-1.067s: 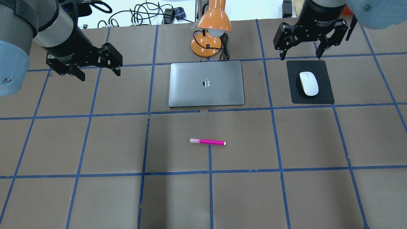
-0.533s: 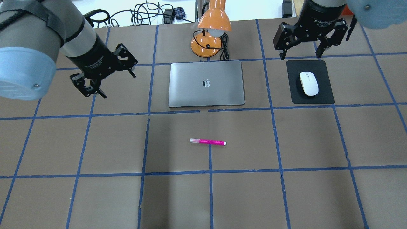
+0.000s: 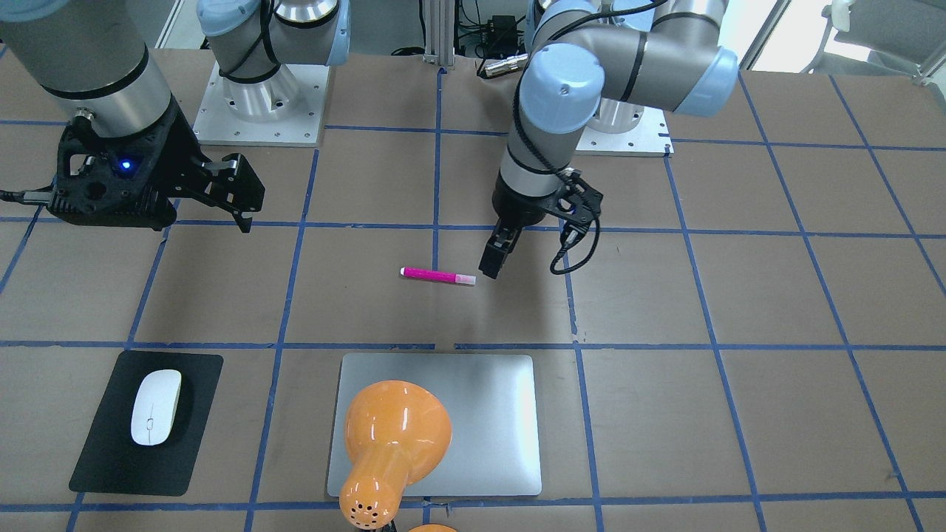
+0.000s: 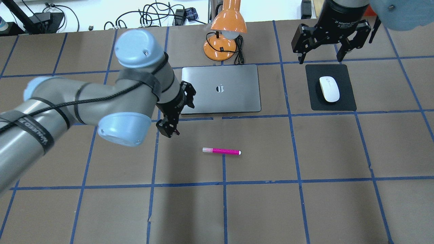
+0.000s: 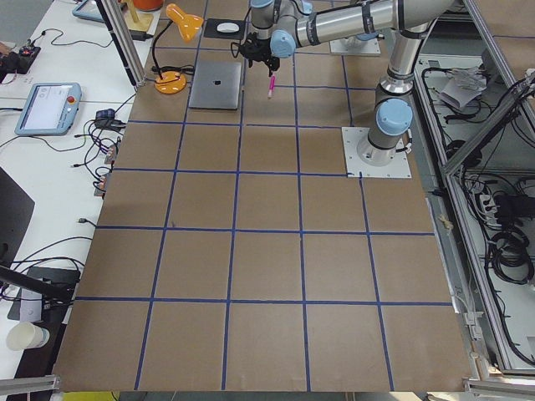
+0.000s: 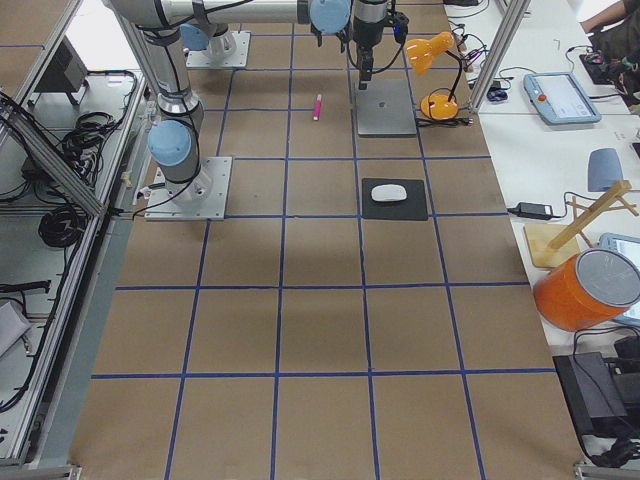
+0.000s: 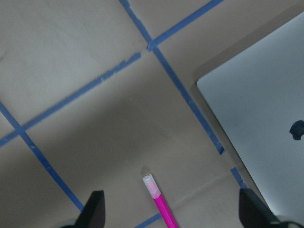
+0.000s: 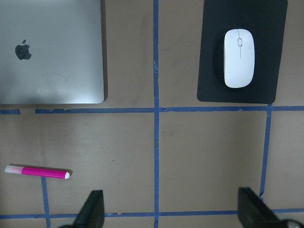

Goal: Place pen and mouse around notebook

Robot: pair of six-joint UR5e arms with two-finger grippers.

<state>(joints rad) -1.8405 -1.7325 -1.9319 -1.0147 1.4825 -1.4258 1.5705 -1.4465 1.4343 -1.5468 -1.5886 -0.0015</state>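
The magenta pen (image 4: 221, 151) lies flat on the table in front of the silver notebook (image 4: 220, 88). My left gripper (image 4: 177, 113) hovers open by the notebook's front left corner, up and left of the pen. In the left wrist view the pen's pale end (image 7: 152, 185) shows between the wide-apart fingertips (image 7: 95, 211), beside the notebook (image 7: 256, 109). The white mouse (image 4: 329, 88) rests on a black pad to the notebook's right. My right gripper (image 4: 321, 57) hangs open and holds nothing, just beyond the pad's far edge.
An orange desk lamp (image 4: 225, 34) with a black cord stands behind the notebook. In the front-facing view its shade (image 3: 392, 436) overhangs the notebook (image 3: 488, 414). The black mouse pad (image 4: 346, 101) sits under the mouse. Blue tape lines grid the brown table.
My left arm has swung in from the far left towards the middle, and its gripper now sits at the notebook's front left corner. The right arm, pen and mouse have not moved.
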